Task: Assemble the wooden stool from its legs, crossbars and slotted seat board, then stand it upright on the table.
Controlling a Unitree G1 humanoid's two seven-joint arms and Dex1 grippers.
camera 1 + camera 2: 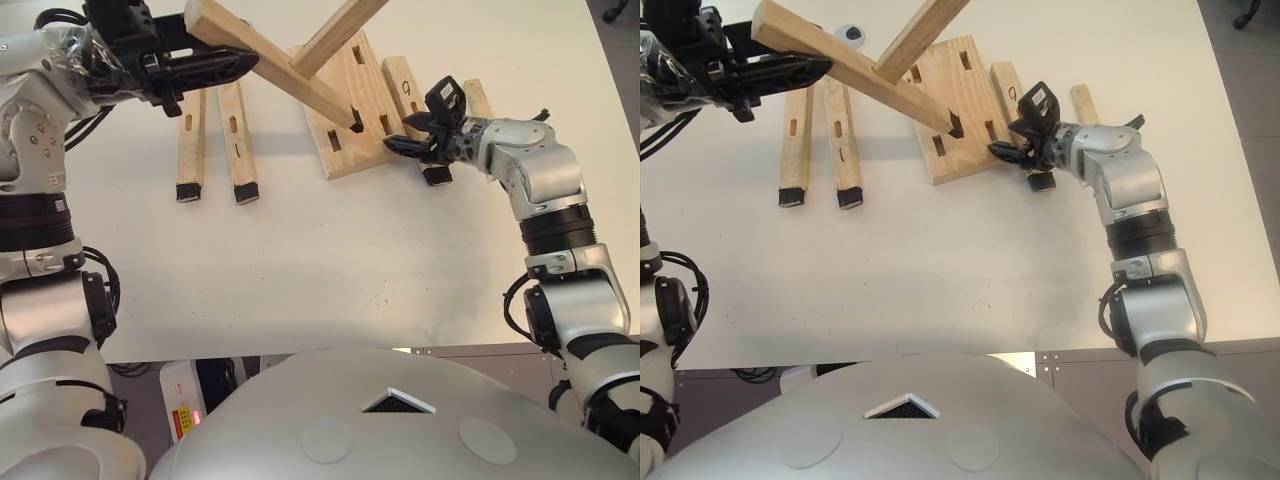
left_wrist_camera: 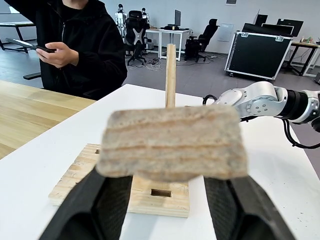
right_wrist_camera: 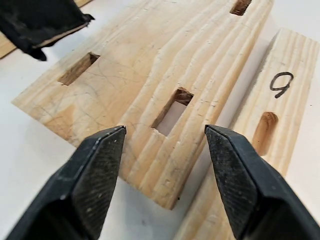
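The left jaws [image 2: 169, 186] are clamped on the upper end of a leg [image 1: 280, 72]. The leg slants down across the board [image 1: 360, 150], and its black-capped tip [image 1: 356, 125] hovers above the board, not yet at a slot. The board lies flat on the bench [image 1: 300, 260], with no piece standing in it yet.

The right jaws [image 3: 165, 131] are partly open and hold nothing. They straddle the board's near right edge by another slot, just beside the leg marked 9 [image 3: 280, 115]. Two more legs [image 1: 190, 150] [image 1: 238, 145] lie side by side to the left of the board.

The step in hand looks to be seating this leg. It would go best if the right jaws first close on the board's edge to stop it sliding. The leg then needs tipping towards vertical, squared to the slot, before it is pressed straight down. Pushing at the present slant would likely skid the board or jam the tip, and the crossbar joined to the leg will swing with it.
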